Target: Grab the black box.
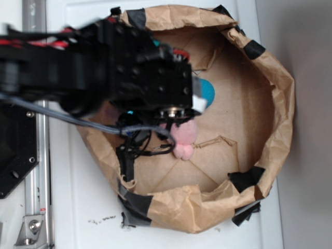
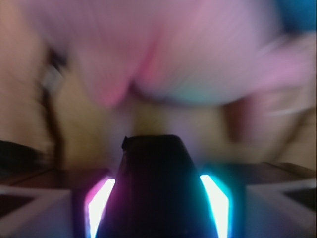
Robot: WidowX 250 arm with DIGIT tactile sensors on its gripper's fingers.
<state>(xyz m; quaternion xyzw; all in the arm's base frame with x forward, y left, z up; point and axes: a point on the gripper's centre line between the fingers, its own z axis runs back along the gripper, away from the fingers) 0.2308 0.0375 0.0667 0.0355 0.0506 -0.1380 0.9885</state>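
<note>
While the claw (image 2: 157, 198) pinches the black box (image 2: 154, 183), a brown paper basin (image 1: 270, 93) sits on the white table (image 1: 78, 207)

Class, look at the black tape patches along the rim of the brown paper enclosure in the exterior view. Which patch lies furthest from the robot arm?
The tape patch on the lower right rim. The other patches sit along the top and bottom edges, closer to the arm on the left.

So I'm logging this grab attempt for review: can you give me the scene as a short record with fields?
container: brown paper bin, rim patched with black tape
arm: black, over the bin's left half
gripper: state unclear, wrist view blurred
black box: between the gripper's fingers in the wrist view
pink plush: on the bin floor, partly under the arm
blue object: beside the arm's end
</note>
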